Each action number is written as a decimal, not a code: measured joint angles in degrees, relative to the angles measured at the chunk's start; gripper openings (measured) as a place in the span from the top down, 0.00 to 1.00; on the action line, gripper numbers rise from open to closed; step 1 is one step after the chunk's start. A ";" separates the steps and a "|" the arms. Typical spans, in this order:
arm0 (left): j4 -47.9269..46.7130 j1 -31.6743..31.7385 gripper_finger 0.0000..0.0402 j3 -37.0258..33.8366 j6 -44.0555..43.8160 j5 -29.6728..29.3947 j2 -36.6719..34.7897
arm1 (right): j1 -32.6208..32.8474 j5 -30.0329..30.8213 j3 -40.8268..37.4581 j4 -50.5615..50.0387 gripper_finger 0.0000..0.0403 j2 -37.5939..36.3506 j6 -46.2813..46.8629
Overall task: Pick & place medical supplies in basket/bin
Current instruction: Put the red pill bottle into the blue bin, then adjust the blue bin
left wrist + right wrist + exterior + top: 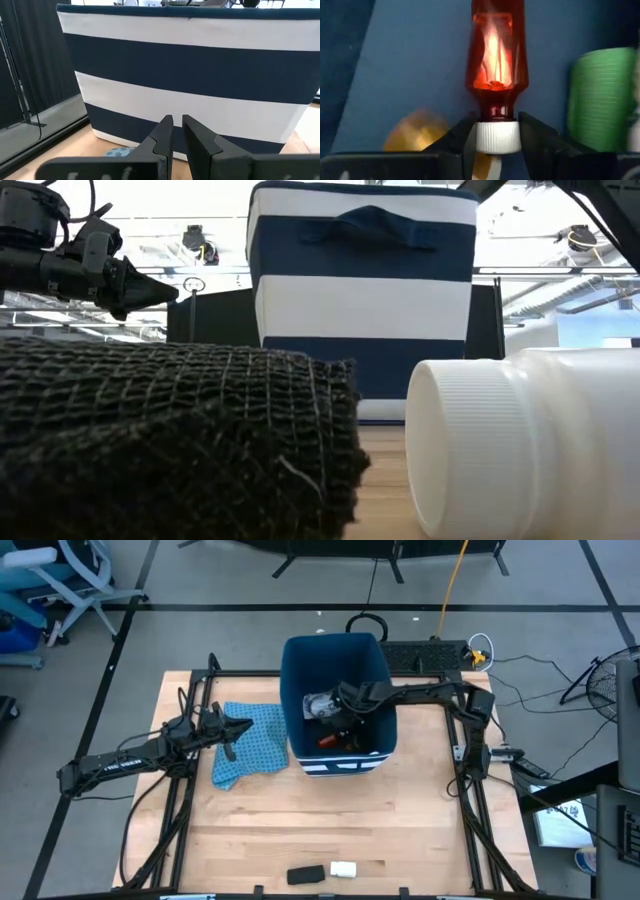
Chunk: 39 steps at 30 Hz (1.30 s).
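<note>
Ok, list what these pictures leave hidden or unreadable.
- High view: the right hand and arm cover part of the bin's contents.
- Low view: black mesh roll and white bottle block the table; the bin wall hides its inside.
- Right wrist view: the red bottle hides what lies behind it.

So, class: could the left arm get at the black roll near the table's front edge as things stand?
Probably yes: the left gripper is empty over the blue cloth, and bare table lies between it and the black roll.

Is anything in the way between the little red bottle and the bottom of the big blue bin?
Nothing visible blocks it. The right gripper, already inside the bin, is shut on the red bottle by its white cap. A green roll sits beside it, not underneath.
</note>
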 joint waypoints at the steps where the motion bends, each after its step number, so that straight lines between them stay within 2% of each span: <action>1: 0.00 0.01 0.90 0.00 0.00 0.00 0.00 | 0.00 0.06 -0.77 0.48 0.72 0.13 -0.01; 6: 0.02 0.00 0.90 0.00 0.00 0.02 0.00 | 0.04 1.40 -2.99 2.66 0.68 -0.24 0.65; 17: 0.04 0.00 0.90 0.00 0.05 0.11 0.00 | 0.29 4.93 -3.20 4.76 0.45 -0.91 2.84; 21: 0.09 0.00 0.90 0.00 0.07 0.15 0.00 | 0.73 8.80 -3.20 5.04 0.39 -4.52 2.31; 26: 0.09 0.02 0.90 0.00 0.06 0.26 -0.02 | 0.87 9.83 -3.20 6.96 0.34 -12.72 1.68; 29: 0.09 0.00 0.90 0.00 0.05 0.26 0.00 | 1.17 12.23 -3.20 8.35 0.34 -19.00 3.04; 33: 0.11 0.02 0.90 0.00 0.05 0.24 0.00 | 1.25 12.45 -3.20 10.01 0.38 -27.14 6.48; 36: 0.11 0.02 0.90 0.00 0.05 0.25 -0.01 | 1.27 12.45 -3.20 9.59 0.46 -33.24 9.81; 39: 0.11 0.00 0.90 0.00 0.05 0.24 0.00 | 1.27 14.11 -3.18 6.59 0.59 -39.53 12.73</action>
